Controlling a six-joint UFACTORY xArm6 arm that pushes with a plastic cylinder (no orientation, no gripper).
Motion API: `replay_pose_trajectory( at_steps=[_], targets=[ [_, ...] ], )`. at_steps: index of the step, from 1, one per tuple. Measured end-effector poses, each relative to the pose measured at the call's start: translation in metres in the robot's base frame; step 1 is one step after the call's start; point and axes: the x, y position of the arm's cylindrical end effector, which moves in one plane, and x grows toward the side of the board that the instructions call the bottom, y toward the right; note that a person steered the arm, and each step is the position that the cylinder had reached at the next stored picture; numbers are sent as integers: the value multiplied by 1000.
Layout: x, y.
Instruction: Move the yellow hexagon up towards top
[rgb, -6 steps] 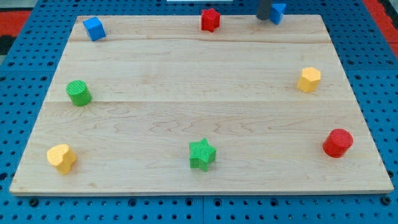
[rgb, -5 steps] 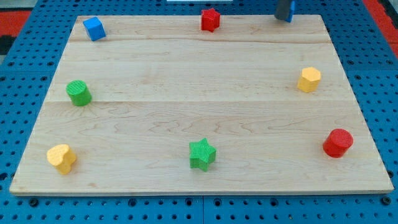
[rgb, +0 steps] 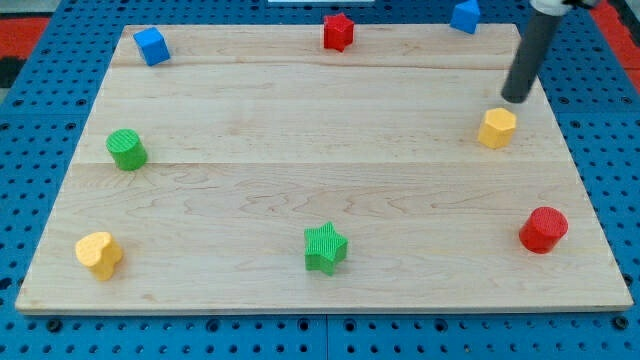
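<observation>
The yellow hexagon (rgb: 497, 128) sits near the board's right edge, a little above the middle. My tip (rgb: 515, 98) is just above and slightly right of it, a small gap apart. The dark rod (rgb: 532, 52) rises to the view's top right.
A blue block (rgb: 465, 15) sits at the top edge right of centre, a red star (rgb: 339, 31) at top centre, a blue cube (rgb: 151, 46) at top left. A green cylinder (rgb: 126, 149) is at left, a yellow heart (rgb: 99, 253) at bottom left, a green star (rgb: 325, 247) at bottom centre, a red cylinder (rgb: 543, 229) at bottom right.
The rod has moved from the top edge beside the blue block down and to the right, to just above the yellow hexagon. The blue block has moved a little to the right; no other block has moved.
</observation>
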Motion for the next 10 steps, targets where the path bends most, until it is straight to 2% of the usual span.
replay_pose_trajectory(
  at_steps=[1,2,3,4,5,6,7,9,10],
  targets=[
    [35,13],
    [55,-37],
    [21,-101],
    [17,-108],
    [65,-136],
    [50,-143],
    [10,-136],
    [-42,-154],
    [-55,-154]
  ],
)
